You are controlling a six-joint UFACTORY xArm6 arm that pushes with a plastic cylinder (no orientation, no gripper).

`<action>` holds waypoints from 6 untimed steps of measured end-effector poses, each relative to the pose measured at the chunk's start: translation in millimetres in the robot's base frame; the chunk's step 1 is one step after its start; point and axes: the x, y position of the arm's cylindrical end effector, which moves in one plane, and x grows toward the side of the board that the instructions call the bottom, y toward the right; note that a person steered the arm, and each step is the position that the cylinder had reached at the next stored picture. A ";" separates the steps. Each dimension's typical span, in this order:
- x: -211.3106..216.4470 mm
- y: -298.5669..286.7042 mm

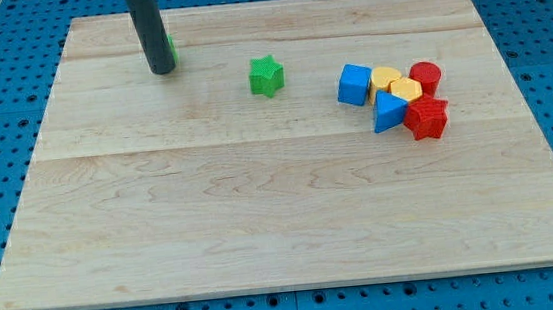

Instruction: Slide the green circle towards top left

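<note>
While most of the wooden table [262,216] sits bare, the action is all crowded up near the view's top edge. The green circle [171,51] is up in the view's top left area, pretty close to the table's top edge and a fair way in from the left edge, so there's only a thin strip of wood above it and a bit more room off to the view's left. You can barely see it tbh: just a thin green sliver peeking out on the right side of the dark rod, so its round shape can't really be made out from here. The tip [162,72] is planted right against it, sitting just left of and slightly below that sliver, touching or as good as. There's no claw on this arm, just the rod, so nothing to call open or closed. A green star [266,77] sits on its own to the view's right of the tip, well apart. Further right there's a tight cluster: blue cube [354,84], yellow heart [384,77], yellow hexagon-ish block [406,89], red cylinder [425,77], blue triangle [388,112] and red star [427,118], all touching or nearly so.
</note>
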 end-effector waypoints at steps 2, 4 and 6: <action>-20.6 30.0; -36.2 -23.7; -36.2 -10.1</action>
